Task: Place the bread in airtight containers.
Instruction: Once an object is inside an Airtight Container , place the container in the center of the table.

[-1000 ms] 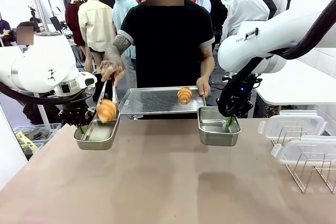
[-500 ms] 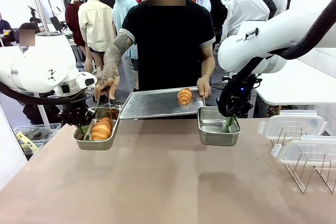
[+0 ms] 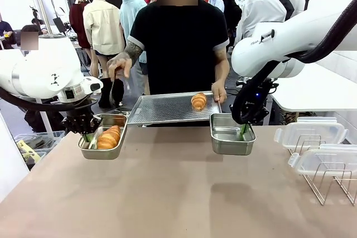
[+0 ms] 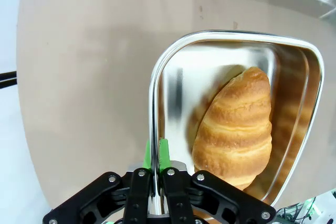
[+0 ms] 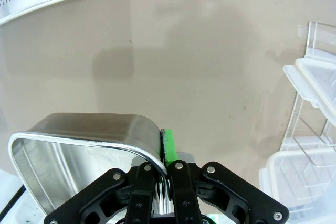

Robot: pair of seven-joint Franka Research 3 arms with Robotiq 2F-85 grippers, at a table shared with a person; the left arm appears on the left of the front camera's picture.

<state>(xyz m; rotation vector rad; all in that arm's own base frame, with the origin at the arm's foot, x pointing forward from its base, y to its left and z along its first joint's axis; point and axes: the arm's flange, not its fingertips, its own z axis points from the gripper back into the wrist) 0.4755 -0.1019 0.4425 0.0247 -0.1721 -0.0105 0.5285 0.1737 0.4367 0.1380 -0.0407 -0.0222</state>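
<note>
One golden croissant (image 3: 109, 136) lies inside the left steel container (image 3: 89, 150), which hangs above the table near its far left corner. My left gripper (image 3: 87, 136) is shut on that box's rim; the left wrist view shows its gripper (image 4: 156, 153) pinching the rim (image 4: 156, 77) beside the croissant (image 4: 236, 129). The right steel container (image 3: 231, 143) is empty, and my right gripper (image 3: 244, 130) is shut on its rim, as seen with the gripper (image 5: 163, 148) and box (image 5: 79, 145) in the right wrist view. The second croissant (image 3: 198, 101) rests on the perforated tray (image 3: 162, 110).
A person stands across the table, one hand (image 3: 119, 66) raised with dark tongs (image 3: 113, 90), the other hand (image 3: 218, 92) holding the tray. Two clear plastic lids (image 3: 309, 132) (image 3: 326, 160) sit on a wire rack (image 3: 329, 185) at the right. The brown tabletop (image 3: 178, 193) stretches toward me.
The person lowered the croissant with tongs into the left container, released it, and lifted the hand and tongs up and away. Both arms held still.
</note>
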